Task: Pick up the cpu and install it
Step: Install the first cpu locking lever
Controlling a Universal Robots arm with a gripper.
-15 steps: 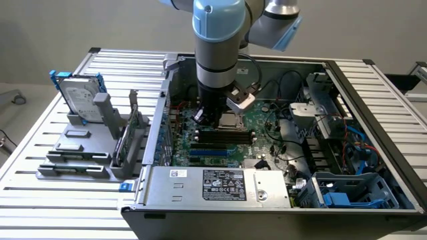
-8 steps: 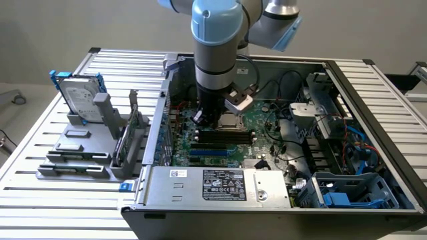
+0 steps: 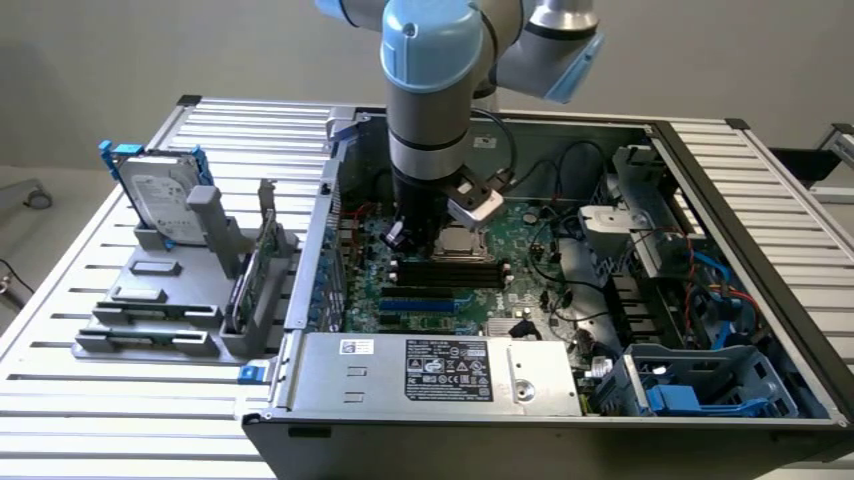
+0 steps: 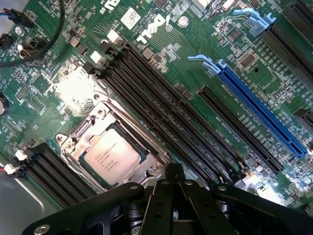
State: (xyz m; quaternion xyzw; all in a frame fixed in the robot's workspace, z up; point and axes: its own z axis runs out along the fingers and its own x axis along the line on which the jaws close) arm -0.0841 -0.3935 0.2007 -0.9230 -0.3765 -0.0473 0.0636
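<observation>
I have the arm lowered into the open computer case, and I take the motherboard as my landmark. From the wrist camera I see the cpu lying flat inside its socket frame on the motherboard, its silvery top with printed text facing up, the metal frame bordering it on all sides. The gripper has its fingers pressed together and carries nothing; its black tip sits just beside the cpu socket, above the motherboard, and I cannot tell whether it touches the board. A row of black memory slots runs across the motherboard right next to the socket, between it and the long blue expansion slot. A second, shorter group of memory slots lies on the socket's other side. A black cable loops over the motherboard near one corner.

In the exterior view I see the gripper hanging over the middle of the motherboard, with the socket area just beside it. The power supply sits at the case's near edge, in front of the motherboard. Outside the case, toward the exterior view's left of the motherboard, a hard drive with blue side rails stands upright in a grey holder on the slatted table.
</observation>
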